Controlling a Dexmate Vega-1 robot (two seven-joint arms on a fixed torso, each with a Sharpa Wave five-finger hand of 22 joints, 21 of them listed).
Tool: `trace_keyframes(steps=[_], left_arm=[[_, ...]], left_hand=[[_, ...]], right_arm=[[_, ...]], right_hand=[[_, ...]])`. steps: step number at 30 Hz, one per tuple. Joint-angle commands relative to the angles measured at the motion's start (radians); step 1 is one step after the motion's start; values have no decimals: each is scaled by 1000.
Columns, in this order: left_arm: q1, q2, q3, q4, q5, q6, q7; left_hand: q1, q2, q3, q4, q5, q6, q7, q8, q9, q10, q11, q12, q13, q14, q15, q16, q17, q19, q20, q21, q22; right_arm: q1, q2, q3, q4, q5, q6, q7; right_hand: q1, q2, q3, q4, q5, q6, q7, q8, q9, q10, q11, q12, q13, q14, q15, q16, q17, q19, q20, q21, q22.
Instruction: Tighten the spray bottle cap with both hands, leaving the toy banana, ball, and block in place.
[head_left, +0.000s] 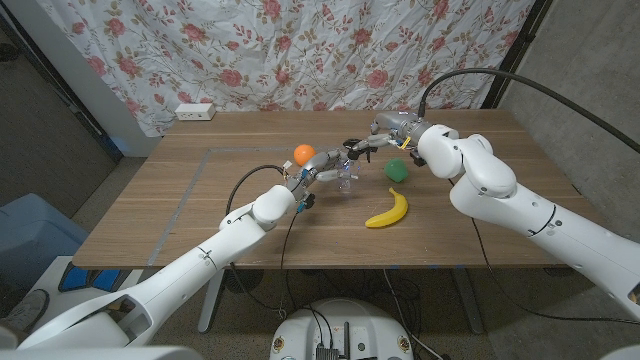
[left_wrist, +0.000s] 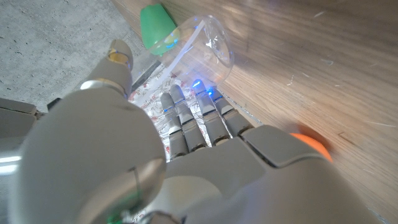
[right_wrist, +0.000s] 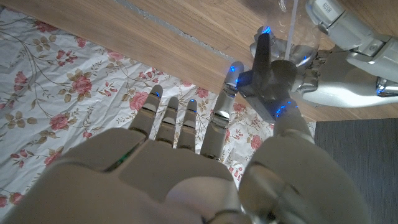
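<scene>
Spray bottle (head_left: 346, 178) sits mid-table, clear body, between the two hands; orange ball (head_left: 304, 153) just behind the left hand, green block (head_left: 397, 170) near the right forearm, toy banana (head_left: 388, 209) nearer the front edge, apart from the bottle. Left hand (head_left: 322, 172) wraps the clear body (left_wrist: 208, 53): in the left wrist view its fingers (left_wrist: 186, 121) reach up against the plastic, so a hold on the body, though how firm I cannot tell. Right hand (head_left: 372, 142) comes in at the cap end; the right wrist view shows thumb and forefinger (right_wrist: 264, 59) pinched at a dark piece by the bottle top, other fingers (right_wrist: 177, 124) spread straight. Judged: the cap turn is under way or just starting. To do it well, left hand should brace the body hard against spinning while the right rotates only at the cap, small wrist turns, no sideways push. Keep the right forearm lifted off the block; don't sweep the left elbow back toward the ball.
</scene>
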Motion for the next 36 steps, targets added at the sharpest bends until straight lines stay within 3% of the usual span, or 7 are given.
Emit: trace_keyframes(steps=[1, 7, 27, 36], left_arm=[[-6, -3, 2, 11, -1, -8, -8], [-6, -8, 3, 20, -6, -14, -9], [-10, -8, 6, 20, -7, -13, -16], [-11, -11, 7, 23, -10, -14, -19]], left_hand=[[-37, 159, 31, 18, 4, 63, 29, 61, 1, 12, -7, 7, 3, 7, -116, -4, 3, 7, -54, -2, 4], [-38, 159, 31, 19, 3, 62, 30, 62, 1, 15, -5, 7, 4, 7, -116, -4, 3, 8, -54, -2, 4], [-40, 159, 32, 21, 3, 66, 31, 67, -1, 23, -3, 6, 7, 10, -116, -5, 4, 10, -54, -1, 4], [-43, 160, 34, 23, 3, 71, 31, 70, -2, 28, -3, 7, 8, 14, -116, -5, 3, 13, -53, 0, 4]], right_arm=[[-11, 17, -6, 3, -27, -12, -37], [-20, 20, -2, 4, -32, 3, -62], [-30, 57, -11, 29, -78, 3, -99], [-26, 79, -22, 41, -103, -8, -103]], right_hand=[[-1, -6, 7, 0, 6, 43, -4, 19, -2, 26, -6, 5, 3, 24, -5, 10, 5, 18, -5, 10, 5], [1, -8, 8, 0, 4, 112, -29, 54, 1, 58, -35, 8, 3, 41, -18, 19, 9, 37, -10, 12, 5], [21, 6, 24, -1, 2, 271, -27, 150, 31, 160, -64, 22, 2, 116, -69, 53, 17, 87, -29, 15, 6], [27, 17, 33, 0, 2, 324, -23, 154, -7, 212, -71, 28, 0, 164, -97, 73, 17, 108, -40, 15, 6]])
